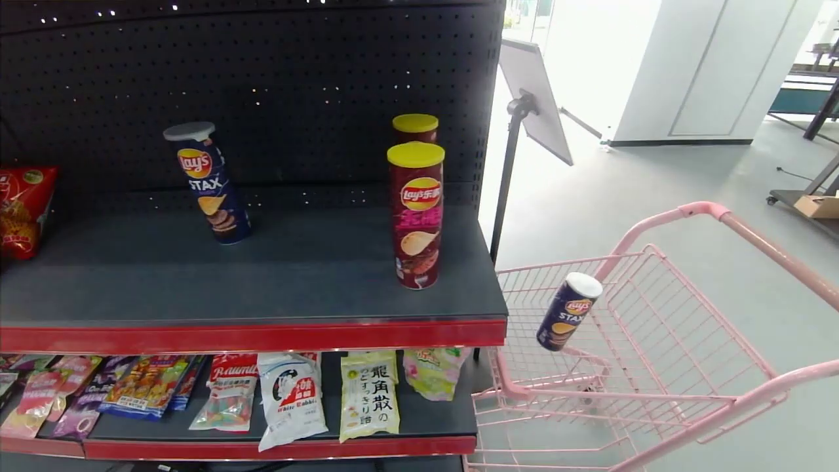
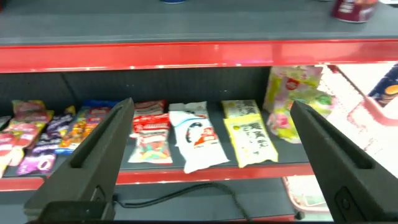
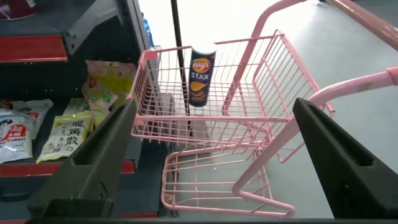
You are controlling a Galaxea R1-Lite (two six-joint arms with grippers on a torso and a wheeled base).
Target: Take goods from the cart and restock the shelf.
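Left gripper (image 2: 211, 104): fingers spread wide, empty, facing the snack bags (image 2: 193, 134) on the lower shelf.
Right gripper (image 3: 212, 102): fingers spread wide, empty.
Pink cart (image 3: 186, 119): straight ahead of the right gripper, with one cart can (image 3: 201, 76) upright inside.
Shelf (image 1: 262, 275): one navy can (image 1: 208, 183) and two maroon cans (image 1: 417, 216).

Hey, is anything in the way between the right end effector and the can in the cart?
Only the cart's wire basket: its walls ring the can. The top is open, and nothing visible lies between it and the open right end effector.
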